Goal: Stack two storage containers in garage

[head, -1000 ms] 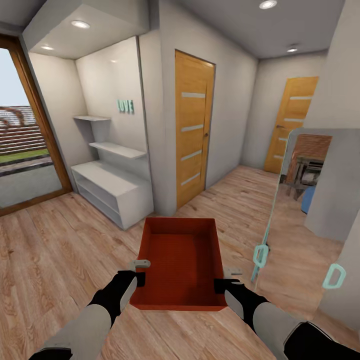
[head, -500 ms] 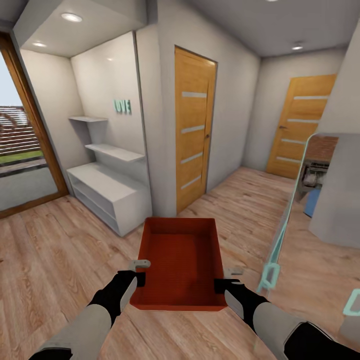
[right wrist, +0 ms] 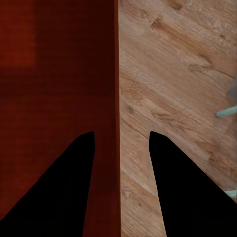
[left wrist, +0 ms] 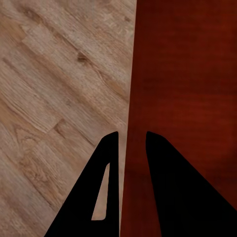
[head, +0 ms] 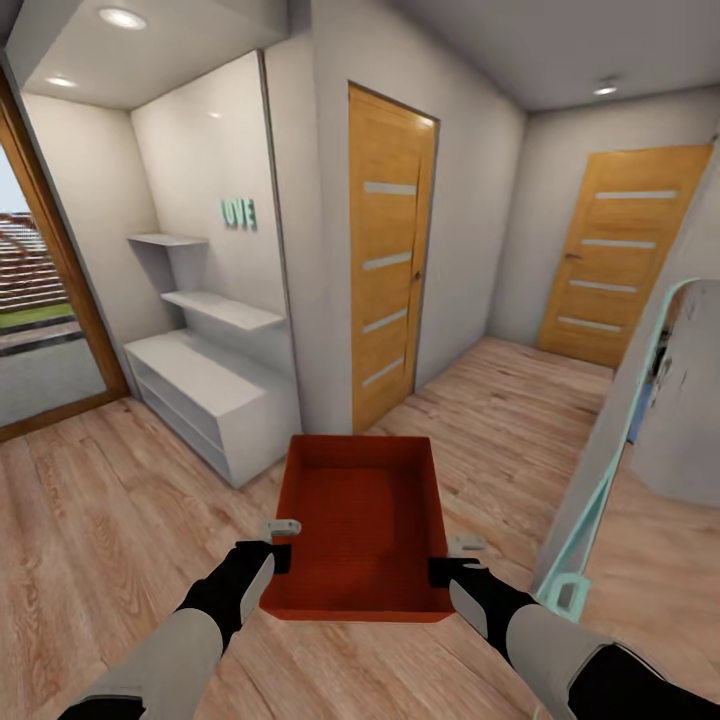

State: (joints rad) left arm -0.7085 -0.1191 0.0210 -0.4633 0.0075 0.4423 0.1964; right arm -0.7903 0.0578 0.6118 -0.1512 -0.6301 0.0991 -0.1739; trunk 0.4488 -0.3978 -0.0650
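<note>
The left gripper (head: 281, 542) and right gripper (head: 453, 558) each pinch a side wall of the bin (head: 362, 520), before the door (head: 388, 255).

Two slit doors (head: 388, 255) (white shelving (head: 205, 385)).

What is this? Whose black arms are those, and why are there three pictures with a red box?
Those arms belong to a robot on wheels, in a computer-made house. The big picture is from a camera on its head, looking down a hallway with wooden doors and a white shelf. The other two come from cameras by each gripper. Its left gripper and right gripper each pinch one side wall of an orange-red bin, carrying it above the wood floor. Close up, the fingers straddle the bin's wall. The bin is empty.
</note>
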